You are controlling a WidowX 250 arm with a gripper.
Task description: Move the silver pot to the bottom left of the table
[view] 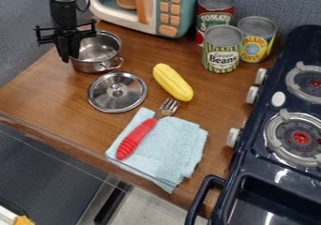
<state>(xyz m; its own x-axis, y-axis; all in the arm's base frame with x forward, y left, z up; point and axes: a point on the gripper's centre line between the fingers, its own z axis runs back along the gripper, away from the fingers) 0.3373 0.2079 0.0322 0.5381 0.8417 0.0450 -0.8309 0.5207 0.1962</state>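
Silver pot [93, 66] right beside the gripper [69, 58].

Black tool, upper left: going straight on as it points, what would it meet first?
Probably the silver pot, at its left edge, or the wooden table beside it; depth is unclear.

Open wood [50, 97] left of lid [117, 102], down to near edge. Lid crowds pot [89, 66]; corn [172, 82] obstructs right, cloth [172, 146] lower right.

Yel. corn [172, 82], fork [136, 138] on cloth [179, 146], 3 cans [220, 55], micro. [189, 3], stove [273, 174]
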